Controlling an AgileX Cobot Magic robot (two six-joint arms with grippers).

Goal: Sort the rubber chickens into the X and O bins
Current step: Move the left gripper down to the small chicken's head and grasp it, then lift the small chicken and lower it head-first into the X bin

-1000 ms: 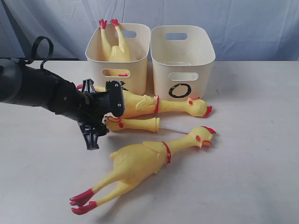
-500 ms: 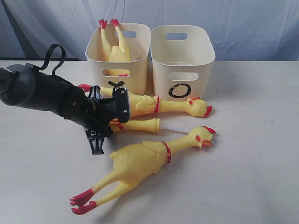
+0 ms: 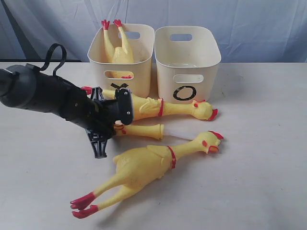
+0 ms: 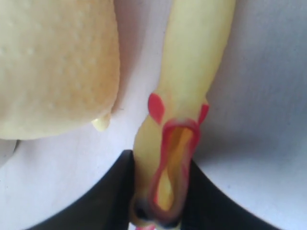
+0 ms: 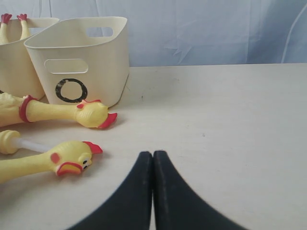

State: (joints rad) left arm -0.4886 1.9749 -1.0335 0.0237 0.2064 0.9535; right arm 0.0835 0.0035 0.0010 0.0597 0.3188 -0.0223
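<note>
My left gripper [image 3: 115, 126] is shut on the head end of the small rubber chicken [image 3: 141, 129], which lies on the table; in the left wrist view its open red beak [image 4: 172, 158] sits squeezed between my black fingers [image 4: 96, 201]. A large chicken [image 3: 163, 108] lies just behind it. Another large chicken [image 3: 144, 167] lies in front. A further chicken [image 3: 120, 48] stands feet-up in the left bin [image 3: 144, 33], whose mark my arm mostly hides. The O bin [image 3: 206, 57] is beside it. My right gripper [image 5: 152, 155] is shut and empty, well above bare table.
Both bins stand at the table's back against a blue backdrop. In the right wrist view the O bin [image 5: 81, 57] and two chicken heads [image 5: 93, 114] [image 5: 67, 160] lie off to one side. A white stick [image 3: 180, 132] trails from the small chicken.
My left arm went down slightly onto the small chicken's head. The front large chicken nudged a little.
</note>
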